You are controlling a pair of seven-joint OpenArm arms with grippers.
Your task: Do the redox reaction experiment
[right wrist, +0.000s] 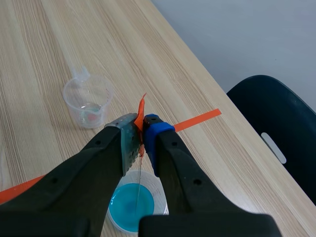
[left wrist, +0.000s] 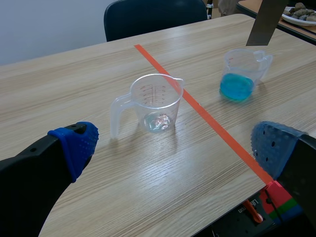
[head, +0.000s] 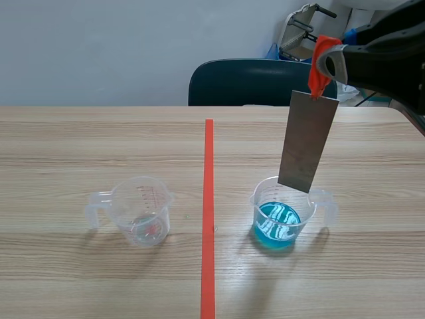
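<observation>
Metal strip hanging over the blue beaker, my left pincer wide and holding nothing.

On the table [head: 80, 139], most of my right arm is cut off at the scene edge. Its gripper [right wrist: 142, 136] is clamped on the orange tab [head: 321, 66] of the metal strip [head: 307, 139], which hangs upright. From the right wrist I see the strip only edge-on. Its lower end sits at the rim of the beaker [head: 277, 226] with blue liquid; I cannot tell if it dips inside. The clear beaker [head: 141, 211], 1 of 2, possibly holds a trace of liquid. The left gripper [left wrist: 177, 147] is near it.
</observation>
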